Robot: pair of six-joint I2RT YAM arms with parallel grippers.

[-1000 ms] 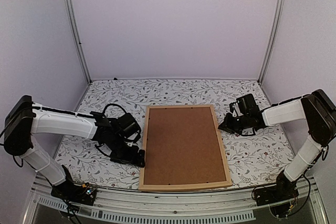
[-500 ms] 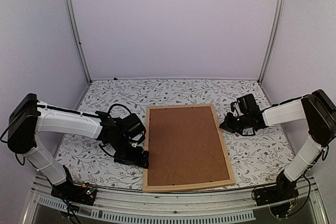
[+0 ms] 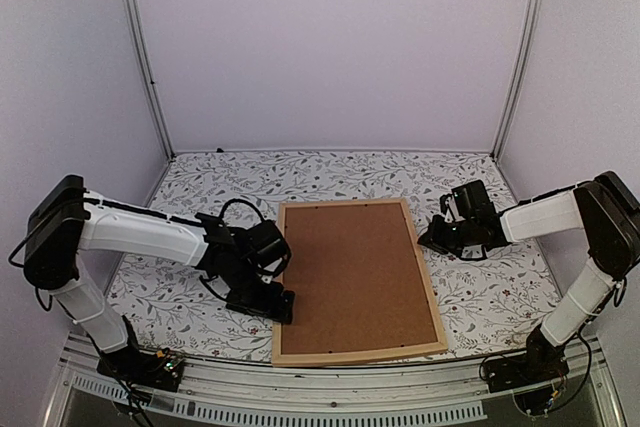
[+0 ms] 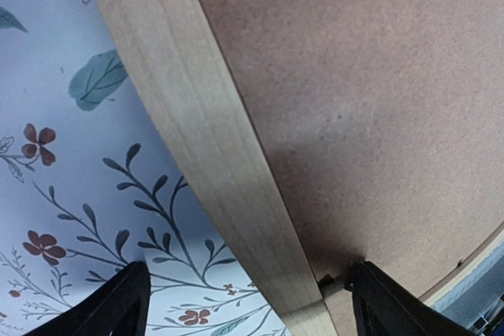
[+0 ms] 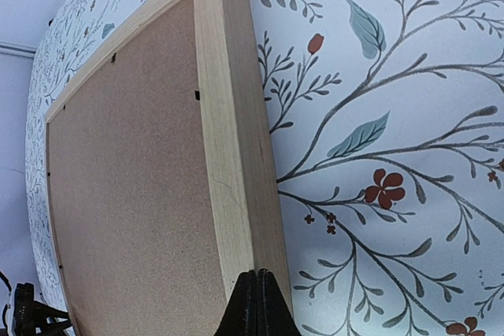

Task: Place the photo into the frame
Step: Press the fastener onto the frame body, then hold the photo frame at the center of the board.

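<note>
The frame (image 3: 360, 354) lies flat, brown backing board (image 3: 350, 277) up. The left gripper (image 4: 252, 304) is spread wide, with the wood rail between its fingers. The right gripper (image 5: 256, 304) is pressed together, its tip at the frame's edge on the flowery table (image 3: 480, 297).

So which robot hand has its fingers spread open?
The left gripper: its fingers sit wide apart, either side of the frame's wooden edge. The right gripper has its fingers pressed together.

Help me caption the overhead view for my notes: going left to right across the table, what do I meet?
The left pincer, open astride the frame's left edge → frame, lying with its brown backing board facing up → right pincer, shut at the frame's right edge.
</note>
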